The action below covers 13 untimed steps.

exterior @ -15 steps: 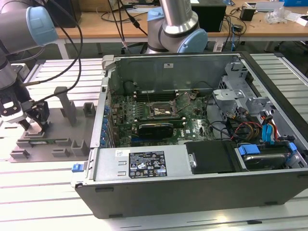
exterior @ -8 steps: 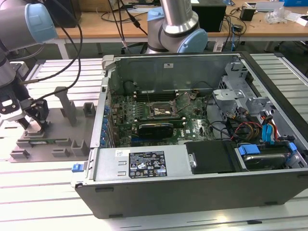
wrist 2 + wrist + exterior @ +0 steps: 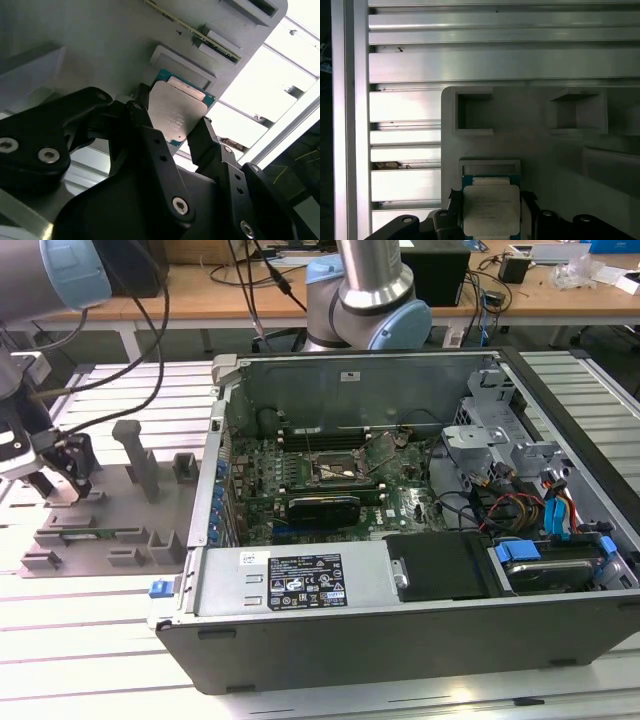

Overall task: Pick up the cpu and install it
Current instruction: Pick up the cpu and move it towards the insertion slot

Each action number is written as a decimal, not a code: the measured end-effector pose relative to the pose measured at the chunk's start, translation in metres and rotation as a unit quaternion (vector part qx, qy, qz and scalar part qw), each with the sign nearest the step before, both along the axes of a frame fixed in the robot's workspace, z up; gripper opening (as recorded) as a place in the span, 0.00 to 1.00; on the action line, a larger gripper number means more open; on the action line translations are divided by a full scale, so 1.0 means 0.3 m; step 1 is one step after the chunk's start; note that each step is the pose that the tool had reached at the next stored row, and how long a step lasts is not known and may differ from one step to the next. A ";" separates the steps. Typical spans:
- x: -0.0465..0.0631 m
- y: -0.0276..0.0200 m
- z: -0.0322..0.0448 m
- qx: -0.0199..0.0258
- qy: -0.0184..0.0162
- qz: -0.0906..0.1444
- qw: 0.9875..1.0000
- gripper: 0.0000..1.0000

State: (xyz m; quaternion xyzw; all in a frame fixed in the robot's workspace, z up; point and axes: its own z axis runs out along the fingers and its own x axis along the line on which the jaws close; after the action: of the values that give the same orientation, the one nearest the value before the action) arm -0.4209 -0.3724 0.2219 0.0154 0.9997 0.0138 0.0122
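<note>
The cpu (image 3: 177, 112), a thin square chip with a silver-grey metal top and a green edge, sits between my black fingers (image 3: 145, 125) in both wrist views. My gripper (image 3: 60, 480) hangs at the exterior view's left, over the grey plastic fixture tray (image 3: 110, 530), shut on the cpu (image 3: 491, 210) by two opposite edges. The chip is right at a shallow square pocket (image 3: 490, 166) of the tray; whether it still touches it I cannot tell. The motherboard socket (image 3: 335, 472) lies open inside the computer case, well off to the exterior view's right of my gripper.
The open computer case (image 3: 300, 585) fills the middle of the ribbed aluminium table (image 3: 90, 640), with cables and drive bays at its right end. Upright grey posts (image 3: 135, 455) rise from the tray beside my gripper. The arm's base (image 3: 365, 300) stands behind the case.
</note>
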 end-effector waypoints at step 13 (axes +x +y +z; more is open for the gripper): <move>0.001 0.001 0.122 0.000 0.000 0.000 1.000 0.55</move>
State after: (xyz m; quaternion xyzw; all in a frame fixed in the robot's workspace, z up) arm -0.4205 -0.3721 0.2586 0.0154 0.9997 0.0138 0.0122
